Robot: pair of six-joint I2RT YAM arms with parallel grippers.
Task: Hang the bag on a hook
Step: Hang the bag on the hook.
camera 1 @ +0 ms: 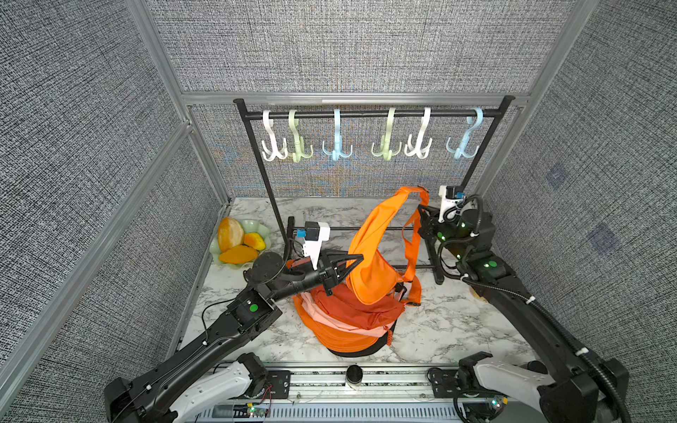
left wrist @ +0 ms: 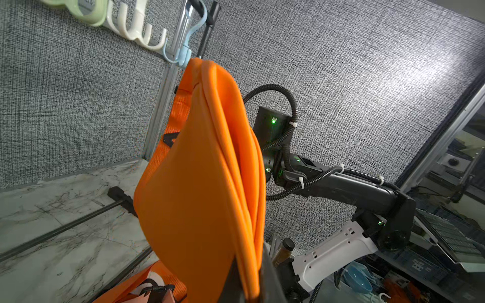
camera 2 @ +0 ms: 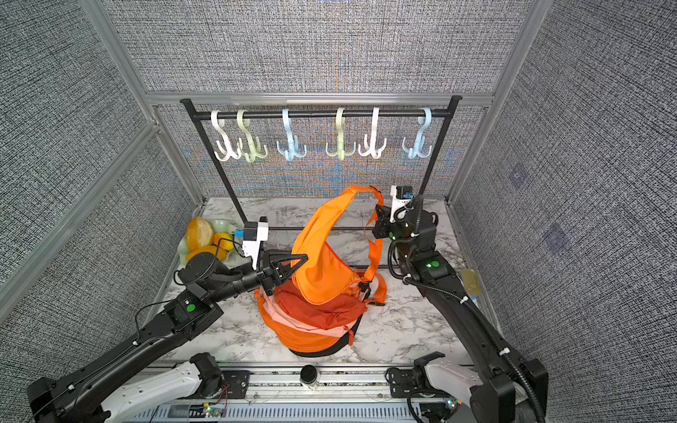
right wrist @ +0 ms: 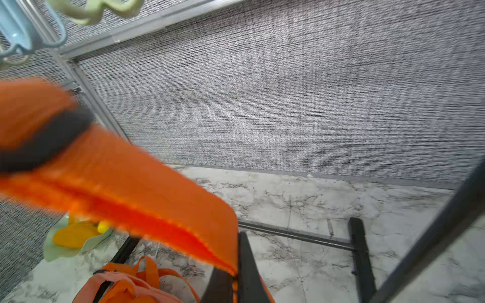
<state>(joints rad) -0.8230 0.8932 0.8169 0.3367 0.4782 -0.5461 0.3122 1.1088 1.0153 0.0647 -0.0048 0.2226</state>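
The bright orange bag [camera 1: 370, 249] [camera 2: 318, 256] hangs lifted above the table between my two arms. My left gripper [camera 1: 357, 260] [camera 2: 302, 258] [left wrist: 249, 288] is shut on the folded edge of the bag's body [left wrist: 194, 183]. My right gripper [camera 1: 421, 210] [camera 2: 376, 212] [right wrist: 237, 275] is shut on the bag's orange strap [camera 1: 414, 249] [right wrist: 157, 189] near its top loop. Several pastel hooks hang from the black rail [camera 1: 366, 114] above. The nearest to the strap are a white hook [camera 1: 417, 144] and a blue hook [camera 1: 463, 146] [left wrist: 181, 56]. The strap's top is below them.
A pile of other orange bags [camera 1: 348, 322] lies on the marble table under the lifted one. A green bowl of fruit [camera 1: 240, 240] sits at the left. The rack's black posts and foot bars [camera 1: 437, 271] stand behind. A small dark-capped bottle [camera 1: 354, 375] is at the front edge.
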